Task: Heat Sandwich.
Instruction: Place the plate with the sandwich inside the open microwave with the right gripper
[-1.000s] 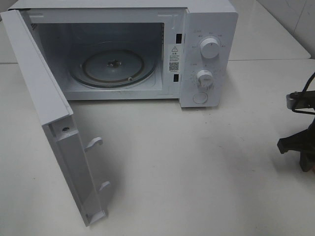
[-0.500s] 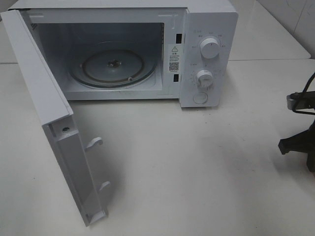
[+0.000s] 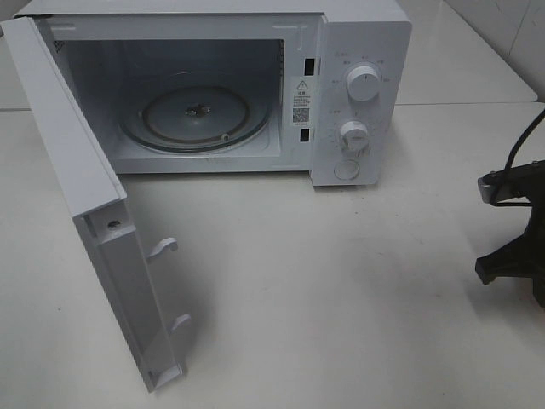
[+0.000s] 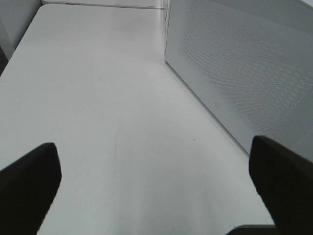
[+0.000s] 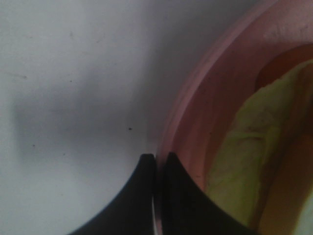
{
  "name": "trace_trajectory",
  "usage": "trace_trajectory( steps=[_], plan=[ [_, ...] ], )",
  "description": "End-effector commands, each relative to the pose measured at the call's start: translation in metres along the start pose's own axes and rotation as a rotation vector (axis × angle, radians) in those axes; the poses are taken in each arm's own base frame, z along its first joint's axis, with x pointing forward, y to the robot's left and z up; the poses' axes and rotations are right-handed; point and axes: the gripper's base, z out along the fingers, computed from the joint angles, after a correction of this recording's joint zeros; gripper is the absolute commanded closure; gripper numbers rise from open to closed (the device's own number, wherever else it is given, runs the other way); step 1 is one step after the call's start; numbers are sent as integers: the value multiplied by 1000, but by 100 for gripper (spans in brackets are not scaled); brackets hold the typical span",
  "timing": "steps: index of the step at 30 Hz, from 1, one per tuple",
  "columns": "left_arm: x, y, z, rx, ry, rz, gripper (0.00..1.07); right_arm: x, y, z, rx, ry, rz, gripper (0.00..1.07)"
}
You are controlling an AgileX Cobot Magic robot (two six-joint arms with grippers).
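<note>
- Black fingertips of the right gripper [image 5: 156,169] are drawn together to a thin slit, apparently nipping the rim of the pink plate [image 5: 182,122], one tip outside the rim and one inside.
- Sandwich [image 5: 249,142]: a pale yellowish-tan piece lying in the plate's well, just inside the nipped rim and only partly in the right wrist view. It looks soft, light and easily crushed, so it is best not pinched directly.
- Handling judgement: the plate is the stiff part and the better place to take hold. A one-sided rim grip may let it tilt, and the smooth glaze could let the sandwich slide, so it should be carried level and slowly.
- White table [image 5: 68,88] lies beneath the plate, off the right edge of the high view.
- Microwave [image 3: 362,34] stands well apart, its door [image 3: 81,183] swung open and its glass turntable [image 3: 196,115] bare.
- Left gripper [image 4: 156,191] hangs over the table with its fingers wide apart, holding nothing.
</note>
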Motion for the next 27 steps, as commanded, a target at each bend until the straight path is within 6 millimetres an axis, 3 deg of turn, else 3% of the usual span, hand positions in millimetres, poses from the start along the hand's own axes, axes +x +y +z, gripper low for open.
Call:
trace_trajectory(
  steps=[1, 13, 20, 27],
  plan=[
    [1, 0, -3, -1, -36, -5, 7, 2, 5, -3, 50, 27, -46, 107],
    [1, 0, -3, -1, -36, -5, 7, 11, 28, -14, 110, 70, -156, 107],
    [1, 0, -3, -1, -36, -5, 7, 22, 33, -46, 130, 13, -206, 107],
    [1, 0, -3, -1, -36, -5, 7, 35, 40, -66, 144, -15, -247, 107]
  ],
)
